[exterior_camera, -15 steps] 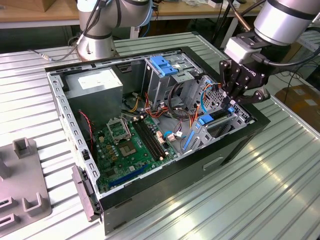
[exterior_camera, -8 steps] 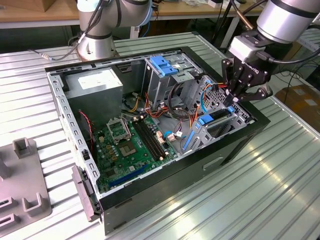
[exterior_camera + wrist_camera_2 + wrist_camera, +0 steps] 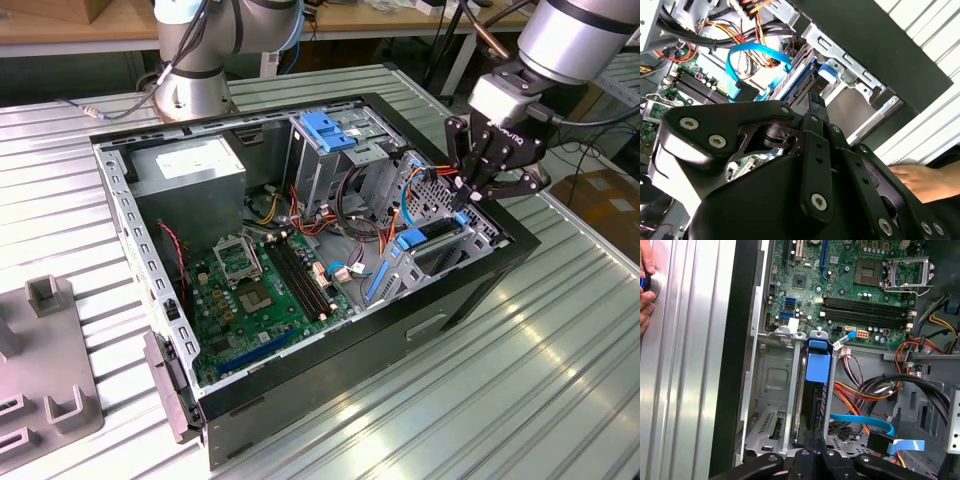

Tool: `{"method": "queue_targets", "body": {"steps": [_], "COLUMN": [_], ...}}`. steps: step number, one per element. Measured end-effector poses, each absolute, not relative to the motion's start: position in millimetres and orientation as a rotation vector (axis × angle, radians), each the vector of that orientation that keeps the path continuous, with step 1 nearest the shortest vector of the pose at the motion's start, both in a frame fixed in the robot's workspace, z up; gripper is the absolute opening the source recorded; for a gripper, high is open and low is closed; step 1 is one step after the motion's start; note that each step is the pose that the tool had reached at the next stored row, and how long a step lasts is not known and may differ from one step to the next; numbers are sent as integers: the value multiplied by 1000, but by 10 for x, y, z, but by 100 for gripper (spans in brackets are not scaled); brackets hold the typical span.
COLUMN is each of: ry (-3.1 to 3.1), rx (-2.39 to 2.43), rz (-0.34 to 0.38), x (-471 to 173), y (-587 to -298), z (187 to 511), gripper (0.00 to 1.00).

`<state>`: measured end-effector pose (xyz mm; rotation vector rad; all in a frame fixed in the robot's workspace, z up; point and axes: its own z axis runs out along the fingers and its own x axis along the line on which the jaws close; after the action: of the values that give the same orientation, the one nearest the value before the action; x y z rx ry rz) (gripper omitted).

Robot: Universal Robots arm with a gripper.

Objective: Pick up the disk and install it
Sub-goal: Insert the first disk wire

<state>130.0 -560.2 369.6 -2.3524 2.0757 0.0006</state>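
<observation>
One disk point(image 3: 817, 367) on record, and it sits inside the open computer case point(image 3: 350, 370), not on the tabletop point(image 3: 500, 410). It stands on edge between the grey sheet-metal walls of the drive bay point(image 3: 770, 385) at the case's front corner, on the exterior view's right. The blue tab end of its carrier points toward the motherboard point(image 3: 260, 290). The dark body of the disk runs back from that tab toward the gripper point(image 3: 815, 457).

Gripper position: in the exterior view it hangs from the arm's wrist just above that same bay point(image 3: 468, 198), tip pointed down into the case. In the first wrist view it lines up with the disk's near edge, right at the bay's mouth. It is not clamped on the disk; whether it is merely resting against it, or just clear of it, I cannot tell from where I stand. It is set fully shut.

Nearby: a flat blue data cable point(image 3: 860, 420) loops just beside the bay, among orange, red and black wires. A blue bracket point(image 3: 325, 130) tops the tall drive cage further back in the case, well apart from the gripper.

Outside the case, a person's hand point(image 3: 646, 285) rests on the ribbed tabletop beside the black front panel.
</observation>
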Motion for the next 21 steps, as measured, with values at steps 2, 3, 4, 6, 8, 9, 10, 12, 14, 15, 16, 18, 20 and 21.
{"method": "queue_targets", "body": {"steps": [2,3,4,6,8,9,10,12,14,15,16,18,20,21], "ry": [2065,2061,2056,2041,2019,2016,2012,2002,1984,1969,1958,1921,1899,1890], "rx": [-2362,-2365,-2370,-2383,-2401,-2404,-2409,-2421,-2441,-2453,-2462,-2492,-2509,-2516], "rz": [1,1,1,1,1,1,3,8,16,18,18,17,17,17], "x": [1322,1331,1344,1372,1404,1415,1423,1435,1446,1449,1450,1458,1476,1487], "y": [-5587,-5581,-5572,-5548,-5519,-5510,-5501,-5488,-5477,-5472,-5471,-5466,-5449,-5440], "z": [3696,3696,3696,3696,3696,3697,3702,3724,3754,3755,3755,3756,3754,3753], "gripper": [10,10,10,10,10,10,10,10,10,10,10,10,24,24]}}
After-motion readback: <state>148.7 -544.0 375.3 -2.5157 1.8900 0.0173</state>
